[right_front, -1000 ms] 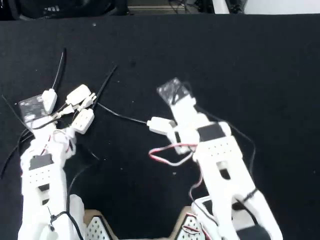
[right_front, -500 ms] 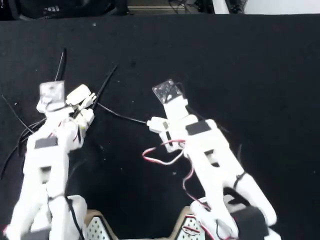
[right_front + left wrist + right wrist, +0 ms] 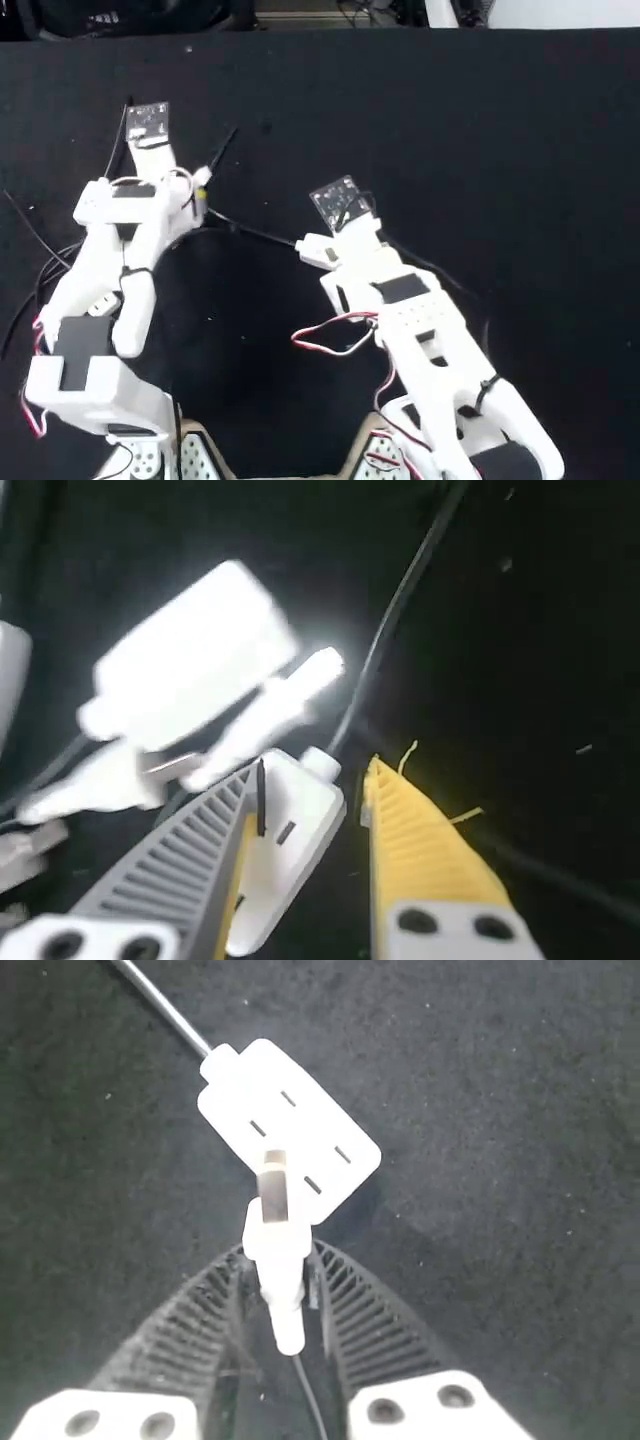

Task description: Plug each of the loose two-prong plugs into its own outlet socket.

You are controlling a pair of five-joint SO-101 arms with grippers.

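Observation:
In the right wrist view my right gripper [image 3: 277,1255] is shut on a white two-prong plug [image 3: 275,1222], whose prongs point at a white outlet socket [image 3: 290,1130] lying flat just ahead. The high view shows that socket [image 3: 316,250] at the table's middle, under the right arm's tip. My left gripper [image 3: 315,780] stands open around a small white slotted socket [image 3: 285,845], which rests against the grey finger [image 3: 180,860]; the yellow finger [image 3: 415,850] is apart from it. Beyond lie a larger white block [image 3: 190,670] and a white plug [image 3: 270,705]. From above, the left gripper [image 3: 198,193] covers this cluster.
Black cords [image 3: 250,235] run across the black table between the two arms and trail off at the left [image 3: 25,225]. One cord [image 3: 400,610] passes close by the left gripper's yellow finger. The far and right parts of the table [image 3: 500,130] are bare.
The left arm has swung forward and rightward over the cluster of white pieces, now covering them. The right arm has shifted slightly, its tip staying by the middle socket.

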